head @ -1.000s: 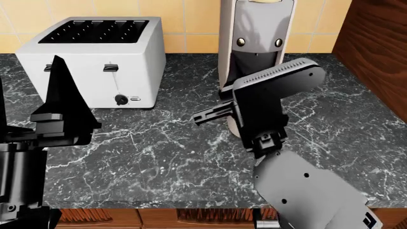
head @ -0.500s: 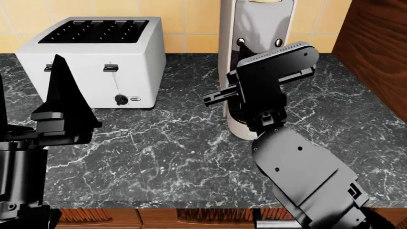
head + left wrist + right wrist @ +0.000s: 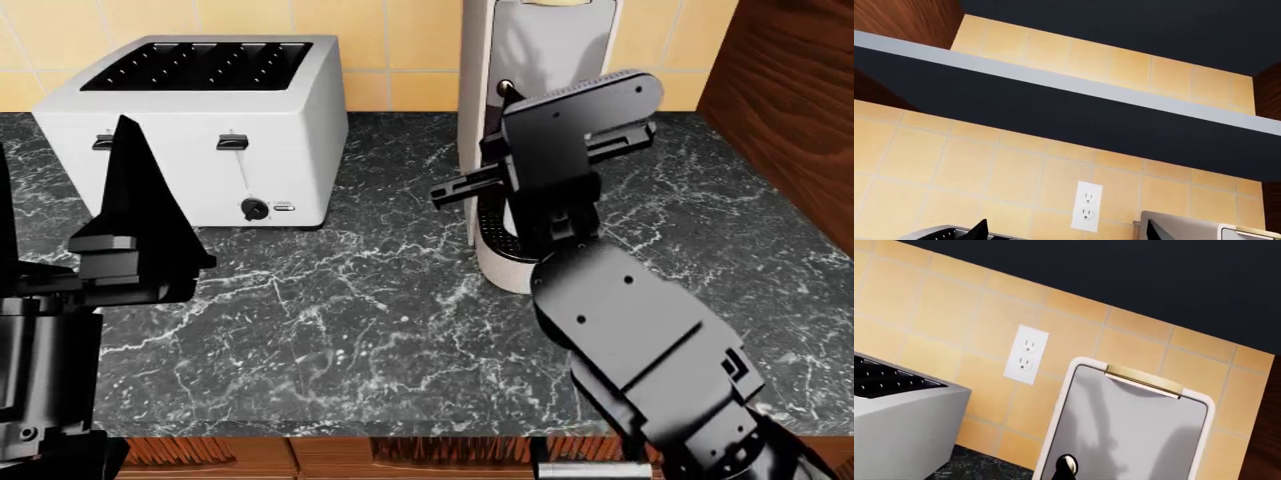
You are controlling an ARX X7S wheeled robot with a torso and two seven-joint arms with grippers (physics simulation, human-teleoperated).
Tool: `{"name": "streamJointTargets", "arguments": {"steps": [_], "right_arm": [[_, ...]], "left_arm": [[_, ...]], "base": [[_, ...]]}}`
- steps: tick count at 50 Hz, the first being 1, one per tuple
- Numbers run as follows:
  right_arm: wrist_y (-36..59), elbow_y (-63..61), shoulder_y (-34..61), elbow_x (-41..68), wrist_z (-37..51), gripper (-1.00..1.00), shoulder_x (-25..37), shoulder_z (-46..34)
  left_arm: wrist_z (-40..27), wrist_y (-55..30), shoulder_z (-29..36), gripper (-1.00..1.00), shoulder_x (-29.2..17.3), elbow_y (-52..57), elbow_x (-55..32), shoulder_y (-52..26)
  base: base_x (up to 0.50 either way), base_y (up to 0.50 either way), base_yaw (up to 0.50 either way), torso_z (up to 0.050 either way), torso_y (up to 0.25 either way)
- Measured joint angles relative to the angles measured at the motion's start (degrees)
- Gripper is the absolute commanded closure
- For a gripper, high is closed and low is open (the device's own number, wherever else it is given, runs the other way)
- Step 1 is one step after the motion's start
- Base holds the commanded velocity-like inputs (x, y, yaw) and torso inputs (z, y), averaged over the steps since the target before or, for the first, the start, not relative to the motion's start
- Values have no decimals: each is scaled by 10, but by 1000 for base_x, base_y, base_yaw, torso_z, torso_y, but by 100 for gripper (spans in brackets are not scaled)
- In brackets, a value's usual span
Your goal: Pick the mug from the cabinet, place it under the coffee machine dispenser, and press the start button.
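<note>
The coffee machine [image 3: 541, 40] stands at the back of the counter. It also shows in the right wrist view [image 3: 1134, 425] as a grey panel with a round knob [image 3: 1067, 463]. My right arm's wrist [image 3: 567, 140] is raised in front of the machine and hides much of its recess and drip tray. My right gripper [image 3: 1066, 474] shows as one dark tip, shut, against that knob. My left gripper [image 3: 1067, 235] is open and empty, held over the counter's left part, with one finger [image 3: 130, 200] pointing up. The mug shows only as a white sliver on the drip tray.
A white four-slot toaster [image 3: 200, 130] stands at the back left on the dark marble counter [image 3: 347, 320]. A wooden cabinet side [image 3: 787, 110] rises at the right. A wall outlet [image 3: 1026, 355] sits on the tiled wall between toaster and machine. Dark shelves [image 3: 1074, 115] hang above.
My right arm has risen and moved toward the coffee machine, from in front of its base up to its knobs. The left arm has not moved.
</note>
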Motion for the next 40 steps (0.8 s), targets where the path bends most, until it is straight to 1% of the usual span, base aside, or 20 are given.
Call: {"name": "streamJointTargets", "arguments": {"steps": [40], "right_arm": [[-12,57,18,4,-12,100,-13,-3]], "left_arm": [[-5,3,1,-100,-5,-3,-7,-5]], "base": [[0,0,0,0,0]]}}
